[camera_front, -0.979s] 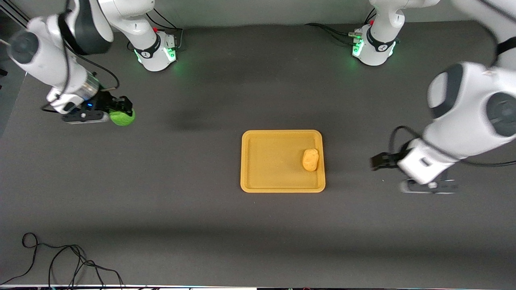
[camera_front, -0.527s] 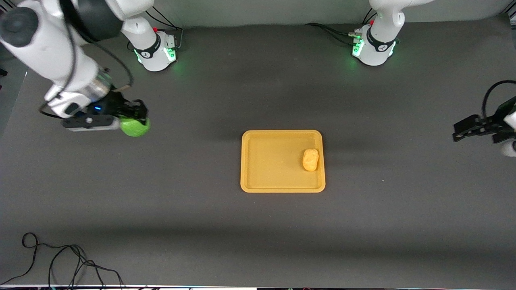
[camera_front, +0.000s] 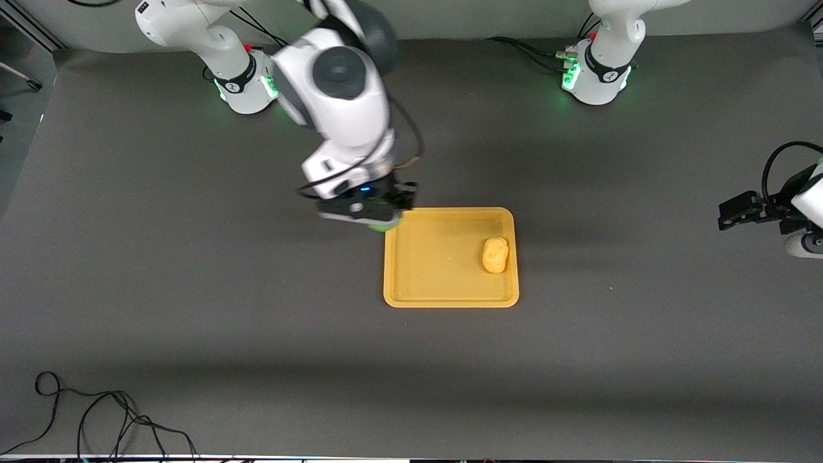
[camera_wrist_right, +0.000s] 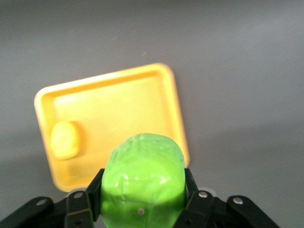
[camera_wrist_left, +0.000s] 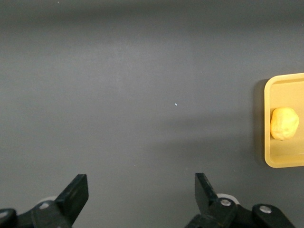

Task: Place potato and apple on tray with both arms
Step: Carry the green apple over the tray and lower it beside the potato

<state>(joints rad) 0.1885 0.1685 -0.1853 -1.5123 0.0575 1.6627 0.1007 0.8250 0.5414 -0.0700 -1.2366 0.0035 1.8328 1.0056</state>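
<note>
One potato (camera_front: 495,255) by tray (camera_front: 437,296) rim, right gripper (camera_front: 378,215) fingers clamping apple (camera_wrist_right: 142,183) over corner, left gripper (camera_wrist_left: 140,197) fingers spread, empty

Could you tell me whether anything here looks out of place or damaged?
Nothing stands out. The potato lies on the tray, the right gripper holds the apple over the tray's corner, and the left gripper waits open.

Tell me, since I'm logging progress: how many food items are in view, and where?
2. The potato lies on the tray, toward the left arm's end. The apple is held in the right gripper over the tray's corner. None seems hidden.
</note>
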